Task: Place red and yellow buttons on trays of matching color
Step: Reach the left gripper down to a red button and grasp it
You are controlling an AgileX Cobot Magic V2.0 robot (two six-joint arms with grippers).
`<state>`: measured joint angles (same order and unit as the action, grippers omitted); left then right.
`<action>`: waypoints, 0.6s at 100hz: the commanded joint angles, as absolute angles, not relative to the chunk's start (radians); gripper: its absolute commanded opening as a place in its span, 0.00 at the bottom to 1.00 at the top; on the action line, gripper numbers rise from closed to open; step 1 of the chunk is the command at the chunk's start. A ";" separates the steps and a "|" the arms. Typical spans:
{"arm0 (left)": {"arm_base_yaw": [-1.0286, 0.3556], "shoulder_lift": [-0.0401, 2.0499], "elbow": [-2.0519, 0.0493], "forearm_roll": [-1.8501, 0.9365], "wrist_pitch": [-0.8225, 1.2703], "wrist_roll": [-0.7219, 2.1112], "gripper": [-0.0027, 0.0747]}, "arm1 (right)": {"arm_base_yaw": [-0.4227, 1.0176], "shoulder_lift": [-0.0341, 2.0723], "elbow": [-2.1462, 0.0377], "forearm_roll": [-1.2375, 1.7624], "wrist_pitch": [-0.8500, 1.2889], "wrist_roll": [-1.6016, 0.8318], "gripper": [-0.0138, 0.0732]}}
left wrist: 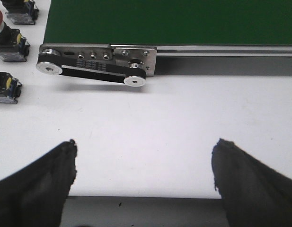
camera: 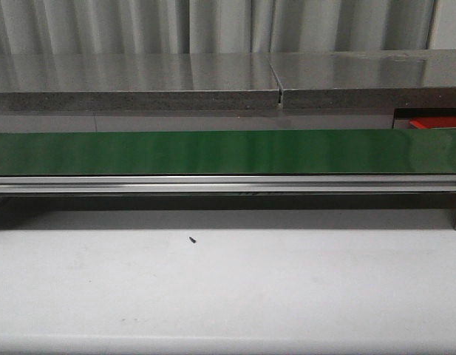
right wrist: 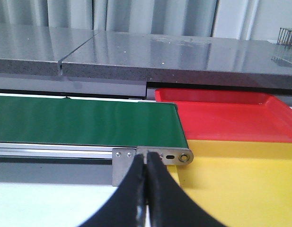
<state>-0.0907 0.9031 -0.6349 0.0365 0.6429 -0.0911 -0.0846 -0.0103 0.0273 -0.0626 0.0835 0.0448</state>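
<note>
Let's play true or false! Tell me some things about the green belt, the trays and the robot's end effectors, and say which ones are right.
1. The green belt has a button riding on it. False: no button shows on it.
2. The red tray sits beside the yellow tray. True.
3. The right end effector is wide open. False: its fingers are pressed together.
4. The left end effector is open and holds nothing. True.
5. Buttons wait on the white table near the belt's end. True.

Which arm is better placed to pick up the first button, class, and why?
Left. Its open tool hovers over the white table near the buttons beside the belt's end. The right tool is shut, facing the red tray and yellow tray.
</note>
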 commanded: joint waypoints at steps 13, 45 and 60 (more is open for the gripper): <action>-0.031 0.906 -0.721 0.028 0.676 -0.130 0.81 | -0.083 -0.024 0.026 -0.072 -0.005 0.043 0.08; 0.217 1.031 -0.881 0.000 0.696 -0.130 0.81 | -0.083 -0.024 0.026 -0.072 -0.005 0.043 0.08; 0.297 1.176 -0.943 -0.009 0.695 -0.130 0.81 | -0.083 -0.024 0.026 -0.072 -0.005 0.043 0.08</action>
<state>0.2602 1.1147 -0.8838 0.0054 0.7440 -0.1217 -0.0846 -0.0103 0.0273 -0.0626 0.0818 0.0448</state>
